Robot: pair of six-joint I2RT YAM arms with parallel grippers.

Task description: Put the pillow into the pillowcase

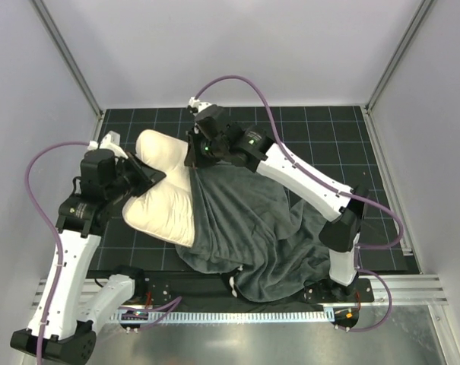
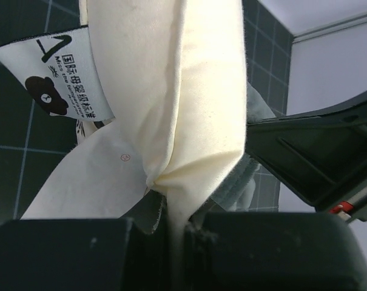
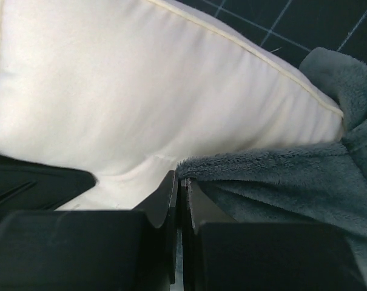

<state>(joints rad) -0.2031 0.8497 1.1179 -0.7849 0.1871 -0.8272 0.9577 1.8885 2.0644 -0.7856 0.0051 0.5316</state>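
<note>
1 view, left wrist, shows the printed label [image 2: 62,66] on the pillow [image 2: 195,91].

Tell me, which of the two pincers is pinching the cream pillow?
The left pincer: the pillow is bunched up in its grip. The right pincer is shut at the edge of the grey pillowcase instead.

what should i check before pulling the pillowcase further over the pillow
1. Left fingers shut on the pillow: ok.
2. Right fingers shut at the pillowcase edge: ok.
3. Right fingers really pinching that edge: cannot tell.
4. Pillowcase covers one side of the pillow: ok.
5. Pillow fully covered: not ok, much of it shows bare.
6. Pillow sits inside the opening, not just under the fabric: cannot tell.
</note>
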